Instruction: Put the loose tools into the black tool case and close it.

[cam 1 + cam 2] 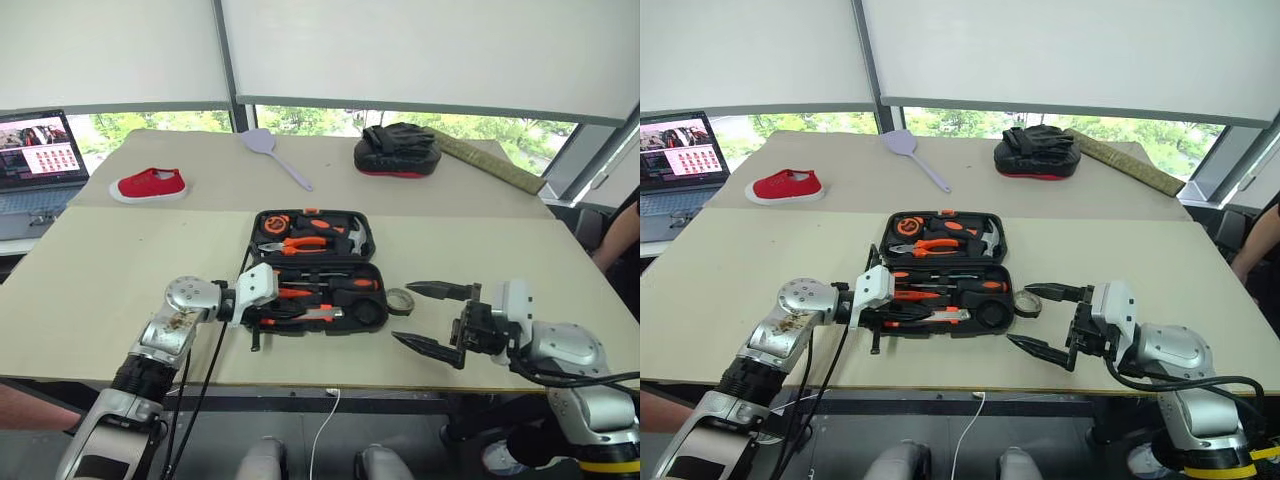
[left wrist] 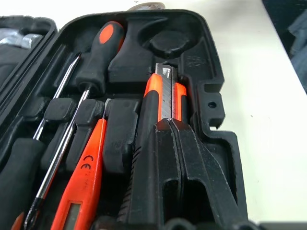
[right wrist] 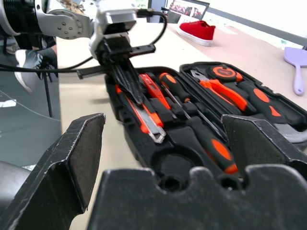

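Left gripper (image 2: pixel 170 125) has its fingers pressed together, tips resting on the utility knife (image 2: pixel 162 93) lying in its slot in the near half of the open tool case (image 1: pixel 315 268). Can't tell if it's actually pinching it. Right gripper (image 1: pixel 425 317) is spread wide, just beside the tape roll (image 1: pixel 399 300) on the table (image 1: pixel 120 290) by the case's right edge.
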Robot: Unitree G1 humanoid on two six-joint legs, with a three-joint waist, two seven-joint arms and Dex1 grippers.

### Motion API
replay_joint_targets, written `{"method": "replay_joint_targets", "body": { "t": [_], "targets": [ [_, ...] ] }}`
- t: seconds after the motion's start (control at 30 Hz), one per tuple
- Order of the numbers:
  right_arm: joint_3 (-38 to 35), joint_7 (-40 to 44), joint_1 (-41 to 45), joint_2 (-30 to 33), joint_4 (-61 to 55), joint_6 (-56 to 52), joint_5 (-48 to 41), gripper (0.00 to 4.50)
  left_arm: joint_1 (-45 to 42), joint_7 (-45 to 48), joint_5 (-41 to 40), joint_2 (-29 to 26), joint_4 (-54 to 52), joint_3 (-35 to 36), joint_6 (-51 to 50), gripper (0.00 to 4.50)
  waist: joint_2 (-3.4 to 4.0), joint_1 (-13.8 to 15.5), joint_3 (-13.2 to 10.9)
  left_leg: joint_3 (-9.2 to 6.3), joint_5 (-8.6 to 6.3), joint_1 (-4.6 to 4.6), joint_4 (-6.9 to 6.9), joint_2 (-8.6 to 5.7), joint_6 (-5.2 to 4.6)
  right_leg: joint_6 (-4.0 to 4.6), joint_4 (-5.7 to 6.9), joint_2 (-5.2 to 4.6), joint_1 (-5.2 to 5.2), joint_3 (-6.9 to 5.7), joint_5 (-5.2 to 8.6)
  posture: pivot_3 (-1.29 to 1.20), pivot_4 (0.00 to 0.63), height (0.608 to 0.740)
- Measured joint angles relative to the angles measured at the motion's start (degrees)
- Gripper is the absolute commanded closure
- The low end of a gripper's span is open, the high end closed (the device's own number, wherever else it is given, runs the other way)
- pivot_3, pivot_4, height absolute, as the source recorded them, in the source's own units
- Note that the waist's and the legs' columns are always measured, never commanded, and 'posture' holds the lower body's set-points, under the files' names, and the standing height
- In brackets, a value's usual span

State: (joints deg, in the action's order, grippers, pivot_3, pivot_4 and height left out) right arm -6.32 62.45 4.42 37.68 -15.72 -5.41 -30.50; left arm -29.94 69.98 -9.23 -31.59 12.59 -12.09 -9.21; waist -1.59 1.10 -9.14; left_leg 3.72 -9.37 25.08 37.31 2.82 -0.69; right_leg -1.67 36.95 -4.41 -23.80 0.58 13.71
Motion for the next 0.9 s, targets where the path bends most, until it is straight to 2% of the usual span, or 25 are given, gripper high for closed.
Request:
{"method": "replay_joint_targets", "body": {
  "t": [0.07, 0.1, 0.2, 0.4, 0.53, 0.63, 0.77, 0.9],
  "targets": [
    [0.1, -0.3, -0.1, -0.2, -0.2, 0.0, 0.0, 0.0, -0.2, -0.8, 0.0, -0.1, -1.4, -0.5, -6.4, 4.46, 0.04, -0.2, 0.0, 0.0, 0.0, -0.46, -0.01, 0.01, 0.0, 0.28, -0.06, 0.0, 0.44, 0.02, 0.15, 0.0, 0.15, 0.74],
    [0.1, -0.5, -0.2, -0.2, -0.3, 0.0, 0.0, 0.0, 0.2, -0.9, 0.0, -0.4, -1.7, -0.6, -8.6, 4.46, 0.05, -0.4, 0.1, -0.01, -0.19, -0.88, -0.16, 0.03, 0.31, 0.35, -0.18, -0.02, 0.76, 0.02, 0.21, 0.0, 0.15, 0.74],
    [0.1, -0.7, -0.1, -0.2, -0.6, 0.0, 0.0, 0.0, 0.9, -1.8, 0.5, -0.6, -1.3, -1.3, -10.3, 4.46, 0.29, -0.5, 0.8, -0.03, -0.29, -0.97, -0.33, 0.03, 0.47, 0.43, -0.22, -0.02, 0.79, 0.06, 0.28, 0.0, 0.15, 0.74],
    [0.5, -1.2, -0.1, -0.3, -0.6, -0.1, -0.1, 0.0, 2.6, -2.1, -0.3, -0.2, -1.3, 0.2, -9.2, 4.46, 0.36, -0.6, 1.2, -0.01, -0.29, -0.97, -0.42, 0.03, 0.45, 0.48, -0.2, 0.0, 0.74, 0.13, 0.34, 0.0, 0.15, 0.74],
    [0.3, -1.4, -0.5, -0.3, -0.7, -0.1, -0.1, 0.0, 4.3, -1.6, -1.7, 0.0, -0.9, 2.6, -3.0, 4.46, 0.4, -0.9, 1.3, -0.01, -0.31, -0.97, -0.5, 0.04, 0.41, 0.55, -0.19, 0.0, 0.69, 0.15, 0.42, 0.0, 0.15, 0.74],
    [-2.4, -1.9, -2.1, -0.1, -0.7, -0.1, -0.2, 0.0, 7.0, -0.5, -6.3, 2.4, -0.1, 6.7, 2.0, 3.81, 0.34, -0.7, 1.2, 0.0, -0.07, -0.74, -0.52, 0.04, 0.0, 0.54, -0.19, -0.01, 0.52, 0.14, 0.45, 0.0, 0.15, 0.74],
    [-8.1, -1.8, -6.8, 1.4, 0.7, 1.5, 0.1, 0.0, 9.3, 1.5, -10.0, 1.4, -1.4, 10.9, 6.7, 2.45, 0.11, -0.3, 1.1, 0.01, -0.16, -0.59, -0.52, 0.04, -0.05, 0.71, -0.28, -0.06, 0.48, 0.1, 0.39, 0.0, 0.15, 0.74],
    [-13.3, -1.8, -12.4, 1.4, 7.8, 6.6, 3.3, 0.0, 12.8, 2.8, -13.4, -1.2, -5.2, 15.7, 9.2, 0.96, 0.11, -0.4, 1.1, 0.02, -0.28, -0.56, -0.52, 0.03, -0.05, 0.73, -0.46, -0.13, 0.53, 0.13, 0.38, 0.0, 0.15, 0.74]
  ]
}}
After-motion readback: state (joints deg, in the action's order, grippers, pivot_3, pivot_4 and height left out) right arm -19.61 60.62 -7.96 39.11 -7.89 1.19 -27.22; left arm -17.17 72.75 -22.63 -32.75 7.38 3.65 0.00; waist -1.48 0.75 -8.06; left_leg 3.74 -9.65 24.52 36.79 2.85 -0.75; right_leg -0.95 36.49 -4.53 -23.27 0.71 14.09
